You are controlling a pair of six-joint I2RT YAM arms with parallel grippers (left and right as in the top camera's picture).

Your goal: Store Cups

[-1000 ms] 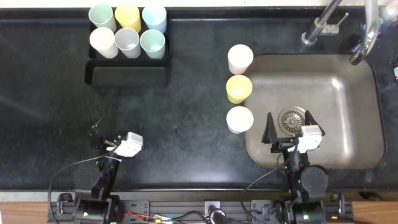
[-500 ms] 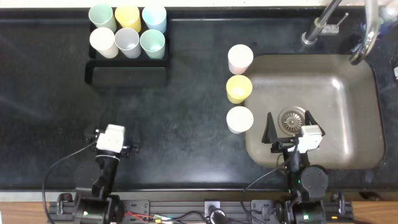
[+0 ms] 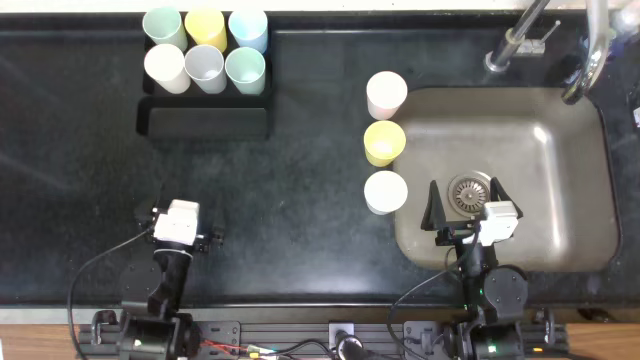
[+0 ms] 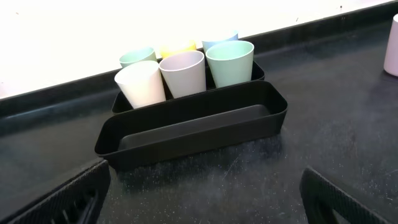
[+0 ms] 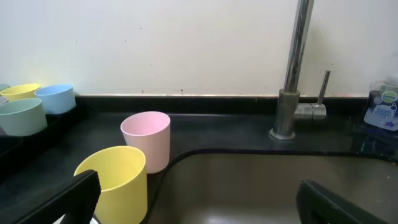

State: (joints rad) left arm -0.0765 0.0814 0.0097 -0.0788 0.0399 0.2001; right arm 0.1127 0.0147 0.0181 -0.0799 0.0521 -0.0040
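1. The left gripper sits low over the black speckled countertop, facing the black plastic storage tray. Its jaws are spread wide with nothing between them. Squared to the tray like this, it looks placed to serve the storage end.
2. The right gripper hangs over the stainless steel sink basin, near the round drain. Its jaws are likewise apart and empty. The loose cups stand near it on the tray side, which I judge an easy reach.
3. The cups yet to be stored stand upright, mouths up, in a close line on the countertop along the sink rim that faces the tray.
   - The pink plastic cup is farthest from the arms.
   - The yellow plastic cup is in the middle.
   - The white plastic cup is nearest.
   - Standing open-topped, each probably offers a wall for one finger to slip inside and pinch.
4. The tray's rear part holds the six stored cups, upright in two rows of three. Its long front trough holds nothing, and looks like room for the last three.
5. The count:
   - Nine cups in all, six stored and three loose.
   - One tray and one sink.
   - One chrome faucet.
   - Two grippers, both unladen.
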